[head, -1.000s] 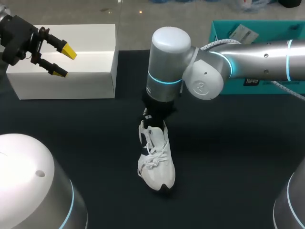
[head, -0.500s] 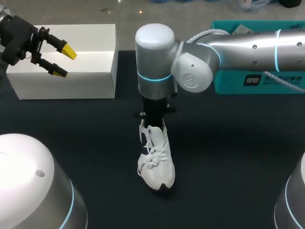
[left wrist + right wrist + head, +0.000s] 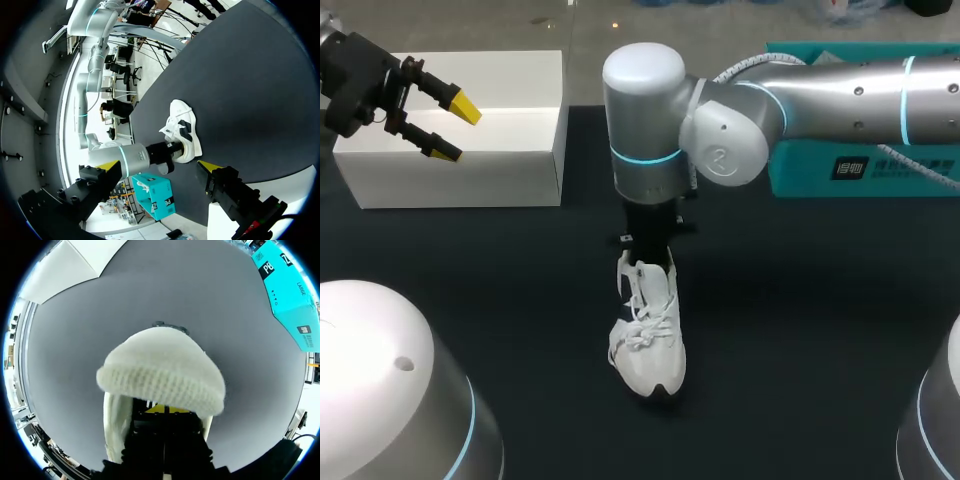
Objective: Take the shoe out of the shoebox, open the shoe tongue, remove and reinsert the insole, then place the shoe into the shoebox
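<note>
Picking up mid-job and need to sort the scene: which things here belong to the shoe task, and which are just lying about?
Job:
shoe, on the table
white box, probably the shoebox
right gripper, at the shoe's heel end
left gripper, open, over the white box

Lying about:
teal box, at the back right

The shoe [image 3: 648,340] is white (black markings on its side), the bench [image 3: 810,330] black, the shoebox [image 3: 515,110] white, another box [image 3: 795,183] teal.
</note>
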`<state>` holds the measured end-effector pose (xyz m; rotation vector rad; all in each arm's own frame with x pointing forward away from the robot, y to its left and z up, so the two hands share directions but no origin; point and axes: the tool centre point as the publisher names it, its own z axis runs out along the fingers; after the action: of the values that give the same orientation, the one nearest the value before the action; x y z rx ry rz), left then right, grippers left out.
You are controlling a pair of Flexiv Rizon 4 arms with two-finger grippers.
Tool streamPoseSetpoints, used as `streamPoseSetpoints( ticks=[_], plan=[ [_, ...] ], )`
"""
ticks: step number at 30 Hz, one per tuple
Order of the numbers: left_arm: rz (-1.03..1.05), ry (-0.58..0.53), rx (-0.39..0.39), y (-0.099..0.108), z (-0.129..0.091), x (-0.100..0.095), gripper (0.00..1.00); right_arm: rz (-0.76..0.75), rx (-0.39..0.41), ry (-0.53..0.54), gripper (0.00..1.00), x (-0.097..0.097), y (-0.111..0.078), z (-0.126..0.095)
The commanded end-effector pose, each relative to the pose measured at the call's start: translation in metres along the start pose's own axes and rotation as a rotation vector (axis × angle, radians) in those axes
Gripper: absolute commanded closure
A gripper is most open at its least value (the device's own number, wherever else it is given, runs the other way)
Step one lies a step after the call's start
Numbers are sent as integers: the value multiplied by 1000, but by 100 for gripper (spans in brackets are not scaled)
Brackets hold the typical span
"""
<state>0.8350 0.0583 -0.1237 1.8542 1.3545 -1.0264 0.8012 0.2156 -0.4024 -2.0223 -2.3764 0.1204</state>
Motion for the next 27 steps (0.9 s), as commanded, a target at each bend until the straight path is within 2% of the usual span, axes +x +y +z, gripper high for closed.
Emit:
streamPoseSetpoints(
  ticks=[1, 4, 11, 17, 19, 27],
  plan=[
    [1, 2, 2, 0, -1, 0, 0, 5, 43, -30, 100, 16, 8, 26],
    [1, 2, 2, 0, -1, 0, 0, 12, 64, -36, 100, 16, 7, 28],
    [1, 2, 2, 0, -1, 0, 0, 67, 79, -47, 100, 2, 5, -1],
    [1, 2, 2, 0, -1, 0, 0, 90, 162, 46, 100, 0, 2, -10],
    [1, 2, 2, 0, -1, 0, 0, 80, 138, 71, 100, 1, 0, -14],
    [1, 2, 2, 0, -1, 0, 0, 80, 138, 71, 100, 1, 0, -14]
  ],
)
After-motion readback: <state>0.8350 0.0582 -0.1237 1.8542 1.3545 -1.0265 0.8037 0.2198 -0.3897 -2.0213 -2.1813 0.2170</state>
